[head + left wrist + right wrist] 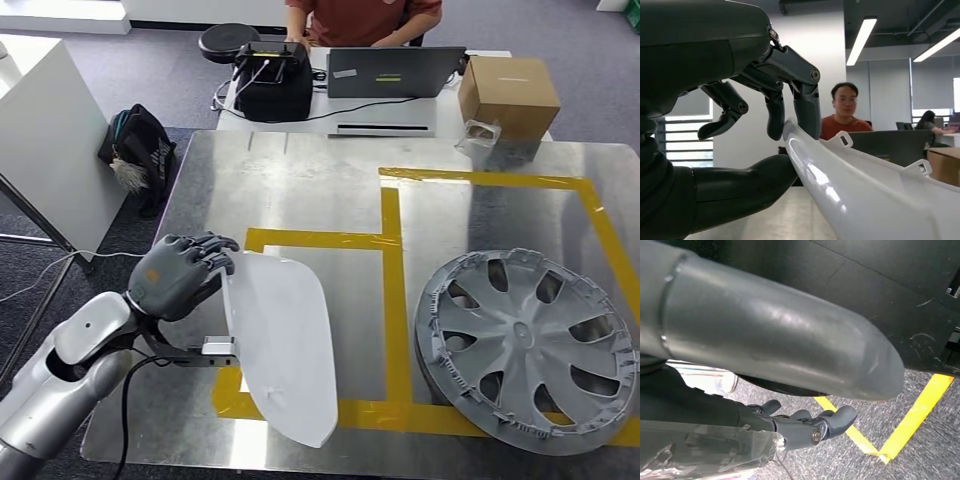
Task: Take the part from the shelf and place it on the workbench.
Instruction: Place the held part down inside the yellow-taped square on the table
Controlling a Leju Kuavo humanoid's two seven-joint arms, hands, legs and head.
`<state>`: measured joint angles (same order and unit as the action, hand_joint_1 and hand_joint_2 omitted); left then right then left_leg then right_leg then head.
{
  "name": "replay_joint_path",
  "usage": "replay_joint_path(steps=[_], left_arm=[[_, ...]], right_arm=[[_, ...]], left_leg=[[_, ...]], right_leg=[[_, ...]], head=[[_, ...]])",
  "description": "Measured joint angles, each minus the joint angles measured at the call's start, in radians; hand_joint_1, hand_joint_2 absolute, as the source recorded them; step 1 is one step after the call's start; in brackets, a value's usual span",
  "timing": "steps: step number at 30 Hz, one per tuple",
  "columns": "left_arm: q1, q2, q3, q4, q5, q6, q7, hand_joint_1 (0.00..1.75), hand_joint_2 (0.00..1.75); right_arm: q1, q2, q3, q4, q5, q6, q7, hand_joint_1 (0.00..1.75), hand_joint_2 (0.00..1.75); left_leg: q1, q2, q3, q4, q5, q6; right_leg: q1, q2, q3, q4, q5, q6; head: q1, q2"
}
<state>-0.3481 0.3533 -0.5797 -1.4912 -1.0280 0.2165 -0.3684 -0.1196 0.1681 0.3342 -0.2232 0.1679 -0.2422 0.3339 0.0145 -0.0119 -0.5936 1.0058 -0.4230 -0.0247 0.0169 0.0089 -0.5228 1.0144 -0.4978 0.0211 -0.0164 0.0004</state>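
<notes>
steel workbench [302, 180], left hand [177, 272] gripping white part [283, 340]

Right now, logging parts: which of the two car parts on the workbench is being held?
The white panel, gripped by the left hand; the grey wheel cover lies untouched.

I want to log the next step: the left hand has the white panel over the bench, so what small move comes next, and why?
Probably lower the white panel onto the workbench inside the yellow tape, then loosen the fingers. The left hand grips its edge between thumb and fingers, holding it tilted above the metal top, clear of the wheel cover.
</notes>
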Motion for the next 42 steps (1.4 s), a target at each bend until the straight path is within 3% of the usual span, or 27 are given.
replay_joint_path(steps=[4,11,23,27,32,36,42], left_arm=[[-0.077,-0.057,-0.069,0.024,0.007,-0.019,0.021,1.75,1.75],[-0.124,-0.091,-0.117,0.051,0.023,-0.018,0.026,1.75,1.75],[-0.142,-0.081,-0.137,0.12,0.028,0.028,0.045,1.75,1.75],[-0.142,-0.076,-0.133,0.137,0.018,0.041,0.056,0.0,1.75],[-0.141,-0.076,-0.131,0.15,0.016,0.042,0.061,0.0,1.75],[-0.141,-0.073,-0.13,0.159,0.024,0.037,0.068,0.0,0.0],[-0.139,-0.068,-0.123,0.17,0.029,0.034,0.071,0.0,0.0]], right_arm=[[0.001,0.0,0.0,0.0,0.003,0.002,0.0,0.0,0.0],[0.002,-0.001,0.0,0.0,0.01,0.005,0.0,0.0,0.0],[-0.001,0.001,0.0,0.0,0.024,0.012,0.0,0.0,0.0],[-0.001,0.001,0.0,0.0,0.024,0.012,0.0,0.0,0.0],[-0.001,0.001,0.0,0.0,0.024,0.012,0.0,0.0,0.0],[0.0,0.002,0.0,0.0,0.024,0.012,0.0,0.0,0.0],[0.0,0.002,0.0,0.0,0.024,0.013,0.0,0.0,0.0]], left_leg=[[-0.001,0.001,0.0,0.0,0.001,0.001],[-0.001,0.001,0.0,0.0,0.002,0.002],[-0.001,0.001,0.0,-0.001,0.002,0.002],[-0.001,0.001,0.0,-0.001,0.002,0.002],[-0.001,0.001,0.0,-0.001,0.002,0.002],[-0.001,0.001,0.0,-0.001,0.002,0.002],[-0.001,0.001,0.0,-0.001,0.002,0.002]], right_leg=[[0.0,0.002,0.001,0.0,0.001,0.001],[0.0,0.001,0.0,0.0,0.001,0.001],[0.0,0.001,0.0,0.001,0.001,0.001],[0.0,0.001,0.0,0.001,0.001,0.001],[0.0,0.001,0.0,0.001,0.001,0.001],[0.0,0.001,0.0,0.001,0.001,0.001],[0.0,0.001,0.0,0.001,0.001,0.001]], head=[[0.0,0.0],[0.0,0.0],[0.0,0.0],[0.0,0.0],[0.0,0.0],[0.0,0.0],[0.0,0.0]])
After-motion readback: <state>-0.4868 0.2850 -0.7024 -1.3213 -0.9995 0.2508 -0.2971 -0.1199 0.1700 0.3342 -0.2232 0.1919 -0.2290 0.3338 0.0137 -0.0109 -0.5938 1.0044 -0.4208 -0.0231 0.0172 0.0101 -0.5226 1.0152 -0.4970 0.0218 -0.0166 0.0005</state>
